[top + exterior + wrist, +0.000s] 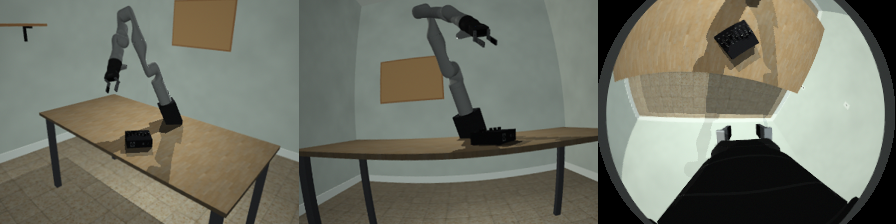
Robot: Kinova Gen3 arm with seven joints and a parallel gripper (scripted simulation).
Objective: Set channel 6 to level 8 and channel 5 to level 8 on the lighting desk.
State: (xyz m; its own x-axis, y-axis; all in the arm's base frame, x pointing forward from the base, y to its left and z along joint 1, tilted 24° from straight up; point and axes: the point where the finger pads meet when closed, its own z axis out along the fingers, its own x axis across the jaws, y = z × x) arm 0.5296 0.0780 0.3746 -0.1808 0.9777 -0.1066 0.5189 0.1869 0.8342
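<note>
The lighting desk [138, 140] is a small black box standing on the wooden table near its front edge. It also shows in the exterior view [493, 137] and in the wrist view [735, 39], far off. Its fader caps are too small to read. My gripper [112, 86] hangs high above the table, well to the left of the desk and far from it. It also shows in the exterior view [485, 39]. The fingers are open and empty; their tips show in the wrist view [745, 132].
The arm's black base [170, 111] stands on the table just behind the desk. A wall shelf [22, 26] is at the far left and a brown board [204, 23] hangs on the wall behind.
</note>
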